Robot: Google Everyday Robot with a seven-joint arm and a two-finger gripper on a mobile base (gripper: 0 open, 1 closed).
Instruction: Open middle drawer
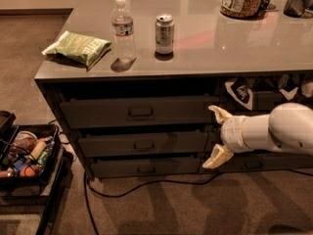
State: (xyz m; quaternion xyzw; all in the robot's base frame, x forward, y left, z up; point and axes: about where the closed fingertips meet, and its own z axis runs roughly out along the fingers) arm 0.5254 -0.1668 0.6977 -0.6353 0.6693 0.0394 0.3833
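You're on the approach: your gripper, spread wide, hangs right of the middle drawer; steer left onto its handle.
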